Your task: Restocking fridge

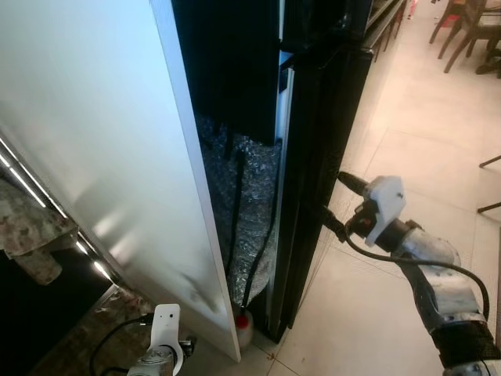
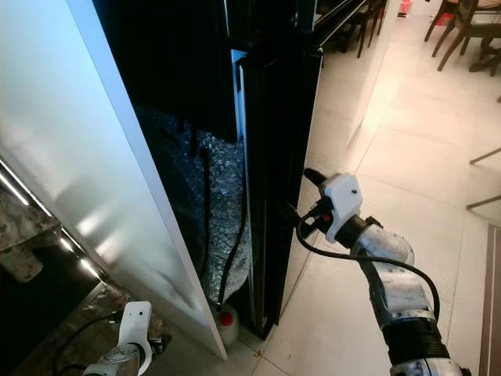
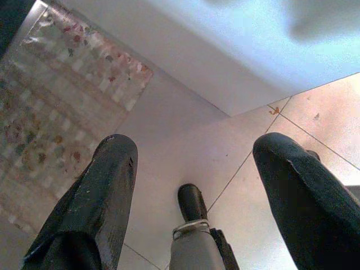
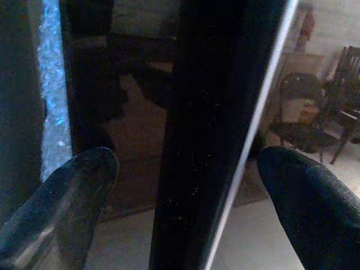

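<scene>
While spread apart, right gripper [image 1: 334,200] by 1 black fridge door [image 1: 317,157]; left gripper [image 3: 191,202] likewise apart, idle.

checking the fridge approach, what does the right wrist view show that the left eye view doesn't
Right wrist view: the door edge close up between the open right gripper's fingers, one each side, with a dim reflection on the dark panel.

Left eye view: the white panel, the crinkly wrap and cables behind the fridge, the red-capped bottle on the floor, the left gripper low down.

Both: the black fridge door, pale tiled floor, chairs beyond.
</scene>
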Controlling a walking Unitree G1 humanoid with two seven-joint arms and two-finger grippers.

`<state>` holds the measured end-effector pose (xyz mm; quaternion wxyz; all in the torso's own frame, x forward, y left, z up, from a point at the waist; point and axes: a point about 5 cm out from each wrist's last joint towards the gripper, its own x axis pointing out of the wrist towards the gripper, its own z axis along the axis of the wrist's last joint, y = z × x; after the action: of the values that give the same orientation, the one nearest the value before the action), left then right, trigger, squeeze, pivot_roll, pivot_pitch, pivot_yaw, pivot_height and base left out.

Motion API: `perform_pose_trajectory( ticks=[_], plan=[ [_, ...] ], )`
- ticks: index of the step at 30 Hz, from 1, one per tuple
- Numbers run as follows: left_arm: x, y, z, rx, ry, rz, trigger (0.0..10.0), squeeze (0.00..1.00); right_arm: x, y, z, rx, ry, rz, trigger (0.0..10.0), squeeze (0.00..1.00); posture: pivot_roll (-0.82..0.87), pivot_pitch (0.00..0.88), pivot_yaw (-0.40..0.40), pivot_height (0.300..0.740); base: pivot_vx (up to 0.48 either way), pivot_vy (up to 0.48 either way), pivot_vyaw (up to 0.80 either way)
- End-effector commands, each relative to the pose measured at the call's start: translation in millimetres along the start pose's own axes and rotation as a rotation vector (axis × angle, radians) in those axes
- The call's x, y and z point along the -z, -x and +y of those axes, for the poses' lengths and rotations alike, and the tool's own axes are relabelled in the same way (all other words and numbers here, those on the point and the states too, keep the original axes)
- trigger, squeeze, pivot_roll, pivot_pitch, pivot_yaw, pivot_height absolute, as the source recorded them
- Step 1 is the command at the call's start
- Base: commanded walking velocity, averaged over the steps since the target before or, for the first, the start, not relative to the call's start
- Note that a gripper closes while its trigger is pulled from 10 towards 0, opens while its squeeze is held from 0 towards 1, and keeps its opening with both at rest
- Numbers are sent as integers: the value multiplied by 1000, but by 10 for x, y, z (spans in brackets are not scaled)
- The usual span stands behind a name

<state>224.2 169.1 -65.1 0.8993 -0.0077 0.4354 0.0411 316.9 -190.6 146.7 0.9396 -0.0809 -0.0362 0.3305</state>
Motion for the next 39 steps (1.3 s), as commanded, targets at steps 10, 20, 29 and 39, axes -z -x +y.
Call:
perform_pose_trajectory(
  ticks=[10, 20, 29, 39],
  plan=[
    [33, 3, 7, -8, -3, 14, 10000, 0, 55, -84, 62, -39, -6, 20, 10000, 0, -273, 21, 61, 740, 0, 0, 0],
    [37, 3, 2, -9, -1, 15, 10000, 0, -74, -490, 258, -189, -50, -48, 10000, 0, -253, 11, 61, 740, 0, 0, 0],
    [37, 3, -1, -12, 3, 14, 10000, 0, -55, -475, 272, -170, -58, -67, 10000, 0, -252, 14, 60, 740, 0, 0, 0],
    [36, 3, 1, -11, -1, 16, 10000, 0, -189, 115, 233, -87, -90, -163, 10000, 0, -265, 26, 54, 740, 0, 0, 0]
  ],
)
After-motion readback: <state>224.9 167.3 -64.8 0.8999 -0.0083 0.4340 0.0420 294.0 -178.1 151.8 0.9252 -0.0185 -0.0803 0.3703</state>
